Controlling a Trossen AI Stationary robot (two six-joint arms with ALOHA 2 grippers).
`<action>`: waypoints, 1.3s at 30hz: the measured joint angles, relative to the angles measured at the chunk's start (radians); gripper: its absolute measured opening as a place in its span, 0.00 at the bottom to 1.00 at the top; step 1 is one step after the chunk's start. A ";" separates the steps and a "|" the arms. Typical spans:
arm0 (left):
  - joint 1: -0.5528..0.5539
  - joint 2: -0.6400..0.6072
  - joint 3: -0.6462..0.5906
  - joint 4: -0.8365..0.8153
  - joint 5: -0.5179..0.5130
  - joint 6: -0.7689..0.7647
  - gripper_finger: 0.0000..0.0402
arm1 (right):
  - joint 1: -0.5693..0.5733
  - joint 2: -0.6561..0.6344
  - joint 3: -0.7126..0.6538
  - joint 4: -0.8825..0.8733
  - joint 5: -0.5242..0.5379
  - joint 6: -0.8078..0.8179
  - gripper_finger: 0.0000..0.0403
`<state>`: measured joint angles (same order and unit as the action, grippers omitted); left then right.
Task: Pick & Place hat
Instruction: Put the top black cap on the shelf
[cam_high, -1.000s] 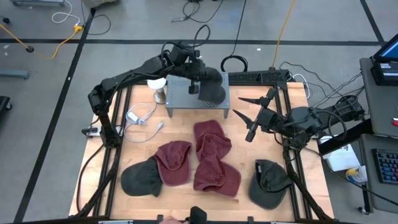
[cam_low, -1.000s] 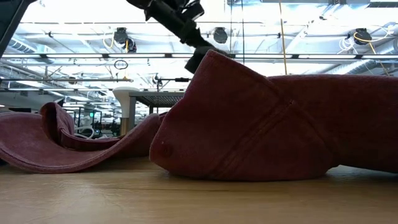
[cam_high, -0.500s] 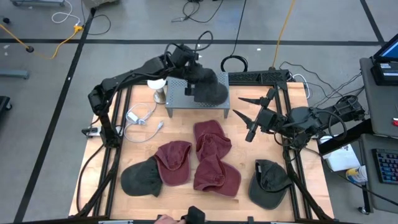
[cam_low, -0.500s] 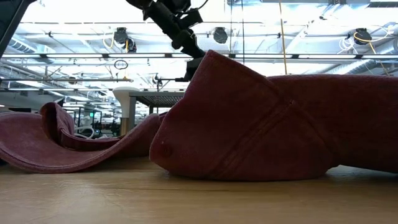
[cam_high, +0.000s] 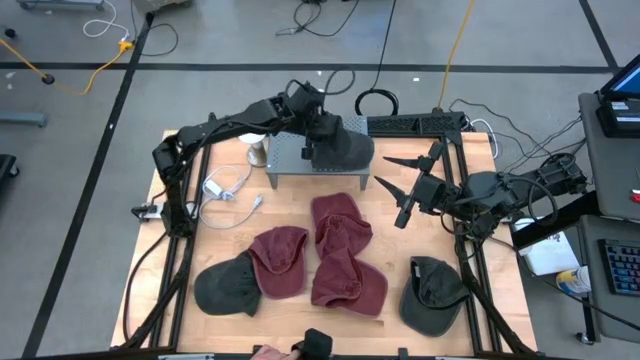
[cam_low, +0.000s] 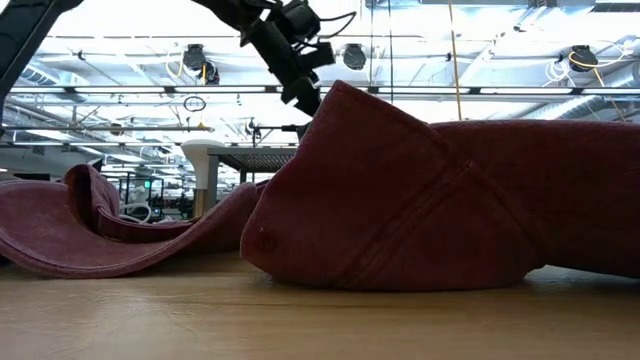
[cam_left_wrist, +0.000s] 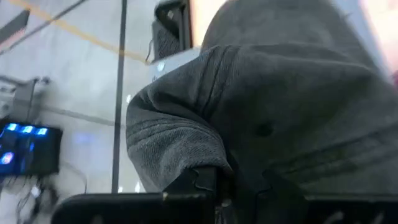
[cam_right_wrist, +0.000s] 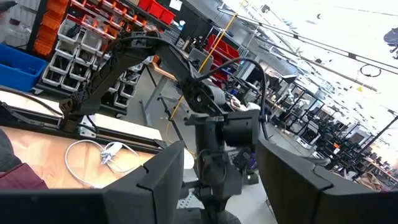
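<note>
My left gripper (cam_high: 312, 142) is shut on a dark grey hat (cam_high: 345, 150) over the right part of a grey perforated stand (cam_high: 295, 165) at the table's far middle. In the low view a red hat (cam_low: 430, 200) hides the gripper's tips below the arm (cam_low: 290, 55). Three red hats (cam_high: 335, 250) and two more dark grey hats (cam_high: 225, 285) (cam_high: 432, 292) lie on the table's near half. My right gripper (cam_high: 380, 170) hangs open, level, right of the stand, with nothing between its fingers (cam_right_wrist: 165, 180). My left gripper pinches a bunched fold of the hat's cloth (cam_left_wrist: 202, 163) at the crown's edge between its two fingers. The fingers slant down from the table's far left. The rest of the hat (cam_left_wrist: 292, 112) spreads beyond them over the stand; whether it touches the stand I cannot tell.
A white cup (cam_high: 256, 140) stands left of the stand, and a white cable (cam_high: 228, 186) lies near the left rail. Black frame rails (cam_high: 470, 260) run along the table's sides. Bare wood shows between the stand and the red hats.
My left gripper has gone down toward the stand and tipped further downward, still shut on the dark grey hat. The hat has sunk with it and shifted slightly toward the stand's right end.
</note>
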<state>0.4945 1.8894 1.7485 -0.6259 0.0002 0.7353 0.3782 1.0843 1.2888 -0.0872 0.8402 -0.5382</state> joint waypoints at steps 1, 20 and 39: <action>-0.003 0.003 0.000 0.000 -0.021 -0.010 0.04 | 0.000 0.000 0.000 0.000 0.000 0.000 0.48; -0.006 -0.015 0.000 -0.071 -0.099 -0.257 0.39 | 0.000 0.000 0.000 0.000 0.000 0.002 0.48; -0.034 -0.015 0.001 -0.129 -0.219 -0.712 0.71 | 0.000 0.000 0.000 0.000 0.000 0.032 0.48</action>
<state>0.4608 1.8744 1.7493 -0.7549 -0.2187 0.0233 0.3782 1.0843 1.2888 -0.0872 0.8402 -0.5062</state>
